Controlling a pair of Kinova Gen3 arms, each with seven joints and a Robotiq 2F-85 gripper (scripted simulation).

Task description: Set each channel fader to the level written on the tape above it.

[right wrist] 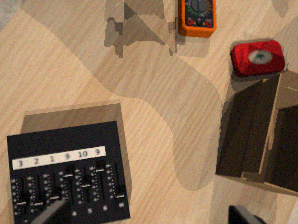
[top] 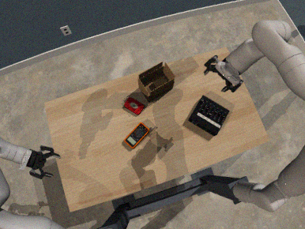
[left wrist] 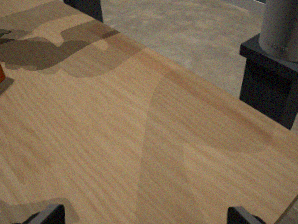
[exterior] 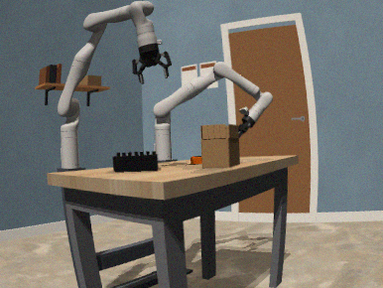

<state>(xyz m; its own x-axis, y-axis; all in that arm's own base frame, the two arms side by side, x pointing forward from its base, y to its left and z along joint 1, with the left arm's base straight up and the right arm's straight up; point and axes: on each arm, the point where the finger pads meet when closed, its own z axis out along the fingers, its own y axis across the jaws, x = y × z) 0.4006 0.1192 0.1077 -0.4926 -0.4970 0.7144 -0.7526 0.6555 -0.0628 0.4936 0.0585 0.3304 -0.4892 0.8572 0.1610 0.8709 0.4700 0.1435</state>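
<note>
The black lighting desk [top: 215, 106] [exterior: 135, 164] [right wrist: 62, 139] lies on the table. Its white tape [top: 208, 120] [right wrist: 59, 158] reads 3, 2, 1, 9, 10, 9. In the right wrist view, the first three channel knobs sit low, the fourth and sixth high, and the fifth between. The master knob [right wrist: 120, 196] sits low at the right end. Scale marks are too blurred for exact levels; the desk's lower left is partly hidden by a finger. My right gripper [top: 215, 80] [exterior: 154, 78] [right wrist: 147, 215] is open, high above the table. My left gripper [top: 55, 166] [left wrist: 145, 216] is open near the table's far end from the desk.
An open cardboard box [top: 156, 92] [exterior: 219, 151] [right wrist: 247, 125] stands at the table's edge. A red tin [top: 133, 106] [right wrist: 259, 58] lies beside it. An orange multimeter [top: 137, 135] [exterior: 196, 160] [right wrist: 198, 20] lies mid-table, between the desk and my left gripper.
</note>
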